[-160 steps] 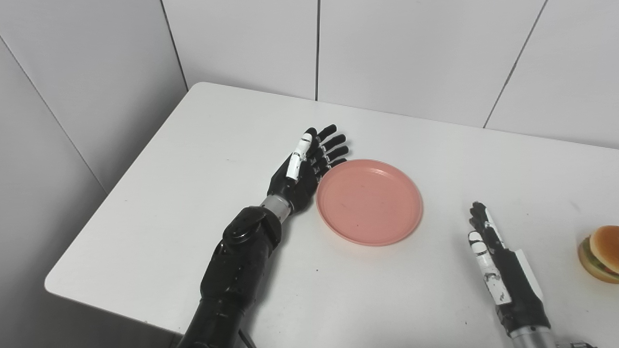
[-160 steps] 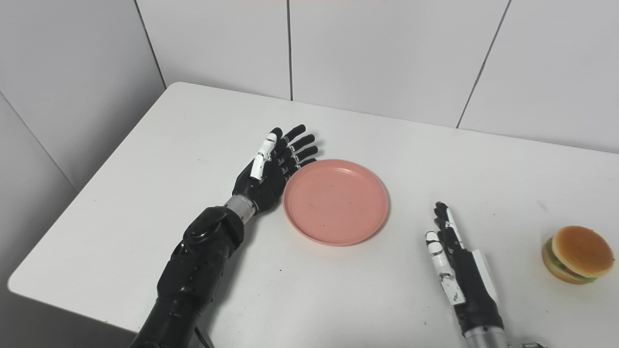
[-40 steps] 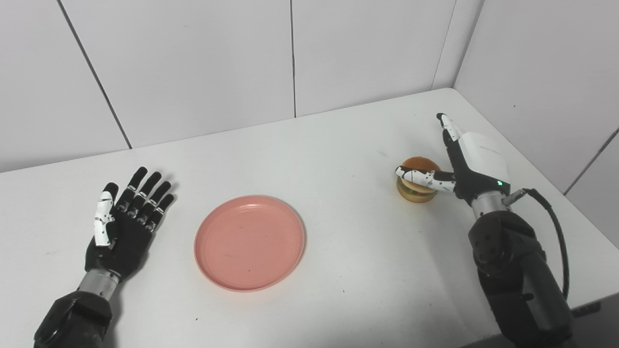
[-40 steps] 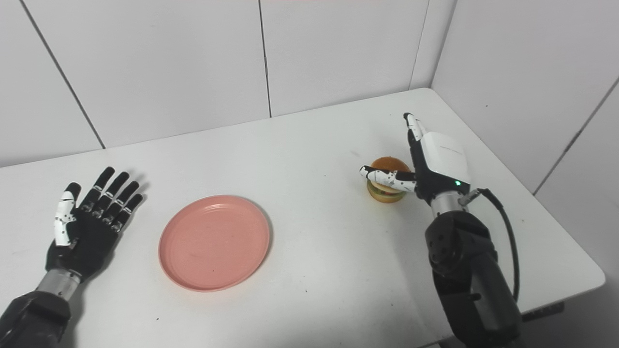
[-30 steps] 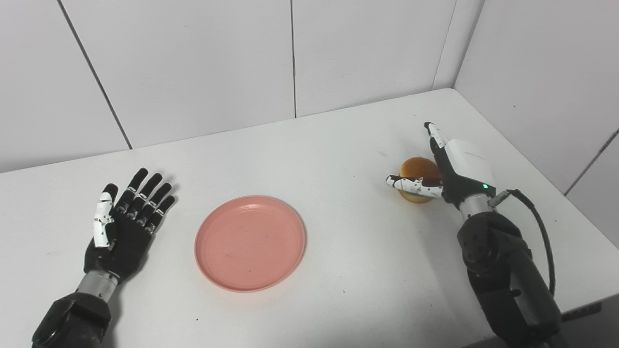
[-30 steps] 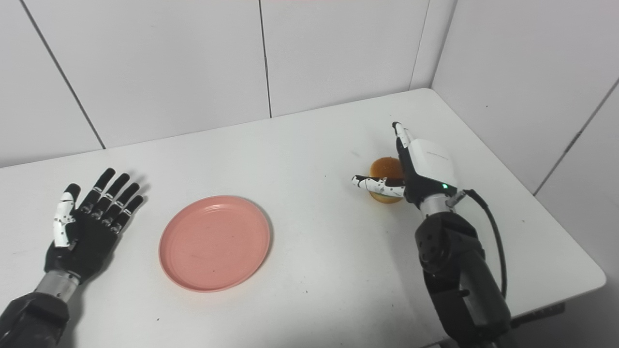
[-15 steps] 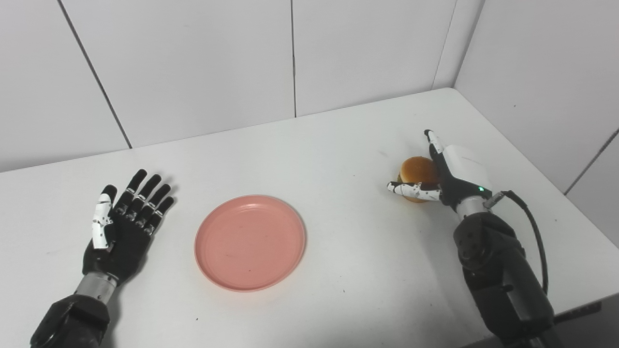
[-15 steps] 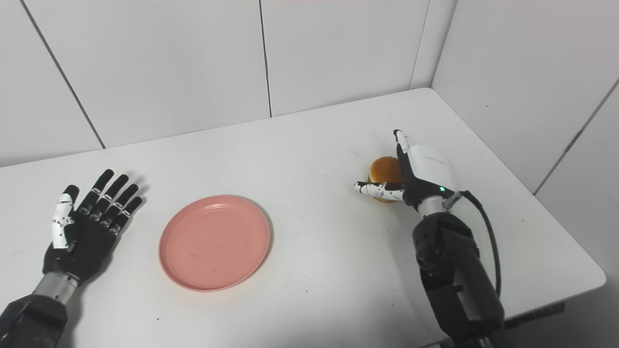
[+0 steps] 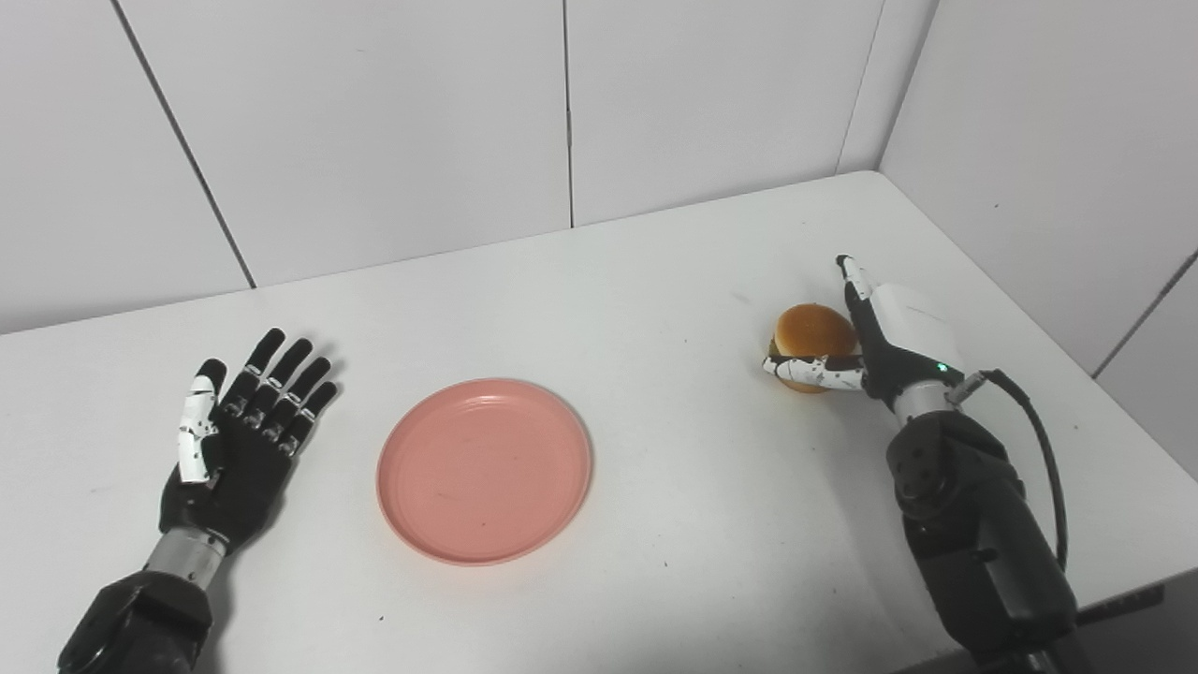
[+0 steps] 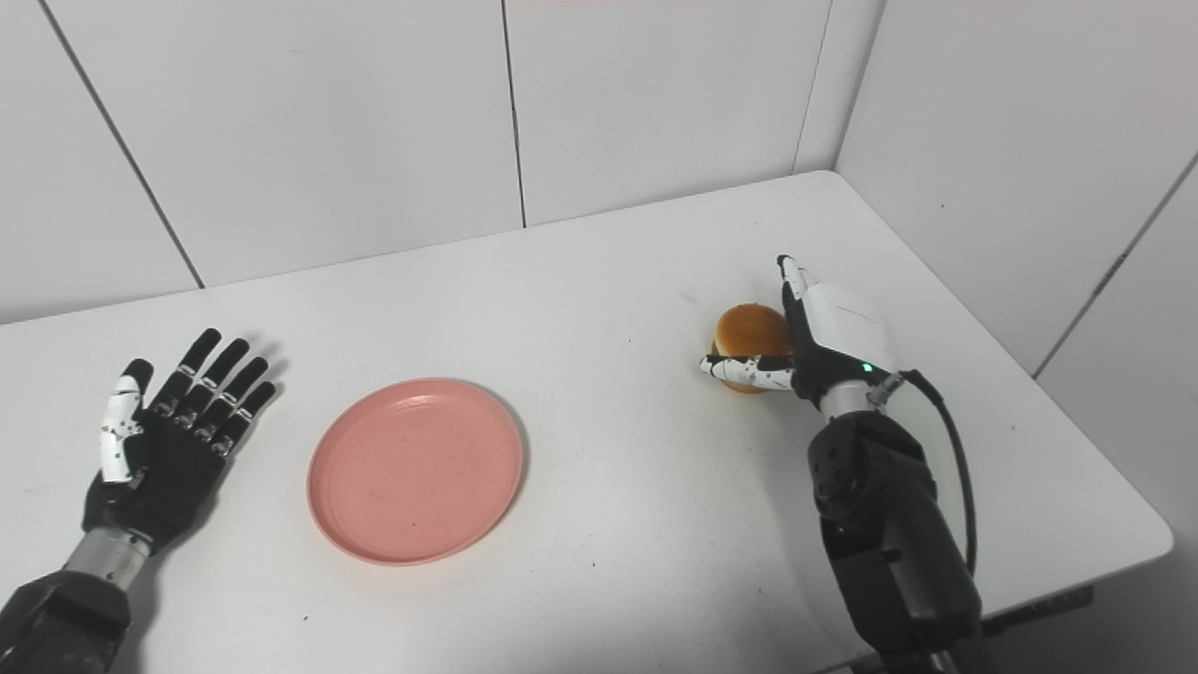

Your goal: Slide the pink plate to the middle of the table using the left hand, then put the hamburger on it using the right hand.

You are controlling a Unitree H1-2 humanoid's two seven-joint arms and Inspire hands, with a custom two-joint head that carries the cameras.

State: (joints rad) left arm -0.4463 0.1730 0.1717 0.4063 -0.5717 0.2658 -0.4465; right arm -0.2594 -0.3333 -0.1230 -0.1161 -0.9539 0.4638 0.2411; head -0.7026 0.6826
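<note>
since the round toy hamburger with tan bun [image 9: 812,329] looks light and squashy, grip low across the bun sides. it sits on the white table [image 9: 674,262] far right, well apart from the round pink plastic plate [image 9: 484,469]. right hand [image 9: 875,351] cups it, thumb in front; fingers behind hidden, closure unclear. left hand [image 9: 239,440] spread flat.
</note>
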